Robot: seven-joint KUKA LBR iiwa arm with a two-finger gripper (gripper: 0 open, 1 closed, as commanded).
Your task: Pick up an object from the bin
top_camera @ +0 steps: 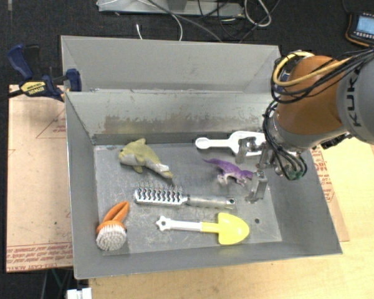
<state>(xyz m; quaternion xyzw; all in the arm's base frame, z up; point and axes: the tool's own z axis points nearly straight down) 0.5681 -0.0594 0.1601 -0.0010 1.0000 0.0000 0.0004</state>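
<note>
The pick is judged to be at an early stage: nothing is seen raised off the floor of the bin (174, 114), and no object is seen in the gripper (257, 190). The gripper is lowered into the bin's right part, just beside a purple dinosaur (229, 169), on that toy's right. Whether contact is made cannot be told, nor whether the gripper is spread or closed. The dinosaur is judged the likeliest target, being the nearest thing; a white spoon (219, 144) is found just behind it, toward the back wall. The other things are laid singly on the floor: a hairbrush (165, 197) in the middle, a yellow shovel (219, 228) at the front, a green dolphin (142, 157) to the left and an orange brush (112, 228) near the front left corner. What is left — a closing on one thing and a lift clear of the bin — is all yet to be done.
</note>
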